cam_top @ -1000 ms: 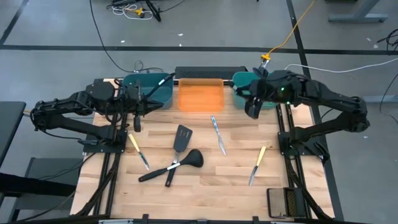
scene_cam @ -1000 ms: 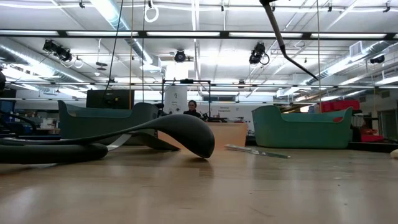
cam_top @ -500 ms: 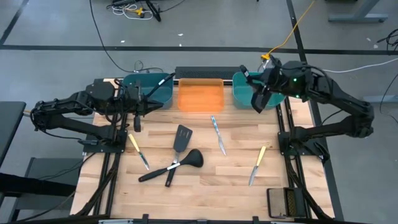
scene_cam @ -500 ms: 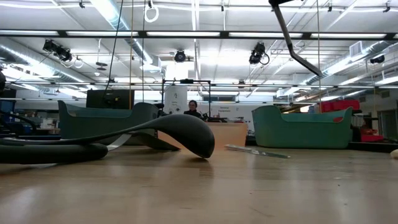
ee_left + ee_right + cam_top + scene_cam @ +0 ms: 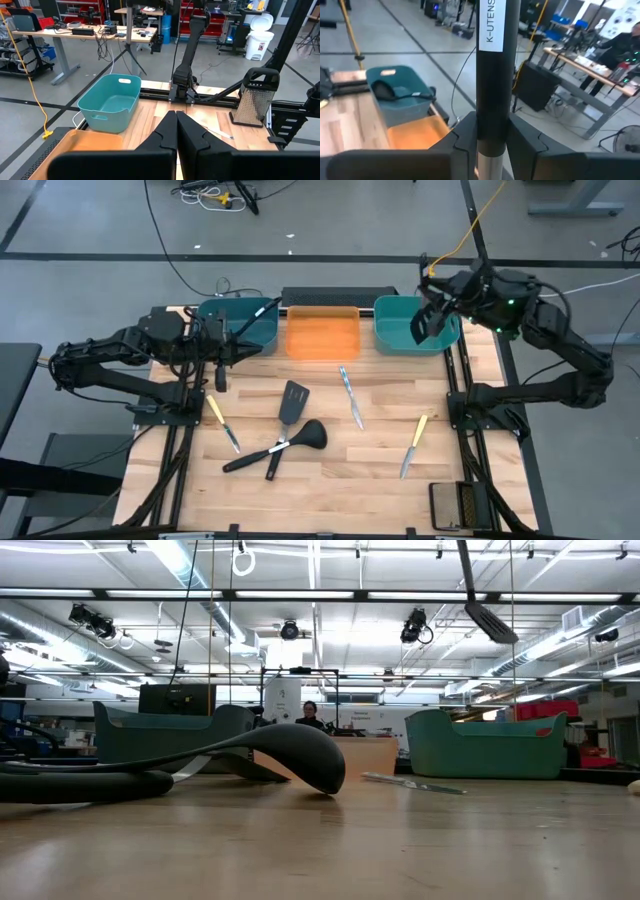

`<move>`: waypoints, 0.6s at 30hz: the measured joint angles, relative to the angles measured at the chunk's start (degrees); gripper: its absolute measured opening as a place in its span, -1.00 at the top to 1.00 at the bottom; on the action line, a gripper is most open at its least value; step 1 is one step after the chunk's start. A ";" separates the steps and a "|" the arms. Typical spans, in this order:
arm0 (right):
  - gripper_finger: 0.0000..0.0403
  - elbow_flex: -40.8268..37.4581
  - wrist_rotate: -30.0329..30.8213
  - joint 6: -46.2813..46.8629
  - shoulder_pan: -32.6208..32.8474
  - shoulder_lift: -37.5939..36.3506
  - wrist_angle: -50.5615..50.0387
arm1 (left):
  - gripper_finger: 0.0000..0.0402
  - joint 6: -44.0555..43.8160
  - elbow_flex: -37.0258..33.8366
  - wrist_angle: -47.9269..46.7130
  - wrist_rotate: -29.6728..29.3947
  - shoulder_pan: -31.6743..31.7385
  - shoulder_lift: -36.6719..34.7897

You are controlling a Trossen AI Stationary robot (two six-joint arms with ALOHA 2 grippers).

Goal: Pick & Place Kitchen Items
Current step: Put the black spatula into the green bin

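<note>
The right gripper [image 5: 437,308] hangs above the right-hand teal bin [image 5: 405,338] at the far edge of the surface [image 5: 330,465], jaws pinched on the handle of a black slotted spatula [image 5: 424,326]. The long axis runs steeply down from the jaws, blade lowest, over the bin's middle; a release here would likely drop it inside. The blade is flat, dark and slotted; the handle carries a white label. The left gripper [image 5: 222,352], jaws pressed together, waits near the far left corner.
</note>
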 joint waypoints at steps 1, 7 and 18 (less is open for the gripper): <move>0.58 0.98 -0.02 -0.04 -0.39 0.04 -0.36 | 1.00 0.00 0.00 0.00 0.00 0.00 0.00; 0.58 6.43 0.01 -1.51 -3.26 0.13 -1.02 | 1.00 0.00 0.00 0.02 -0.04 0.00 0.00; 0.58 8.46 -0.68 -1.72 -8.12 0.97 -2.93 | 1.00 -0.04 0.00 0.02 -0.04 0.00 0.00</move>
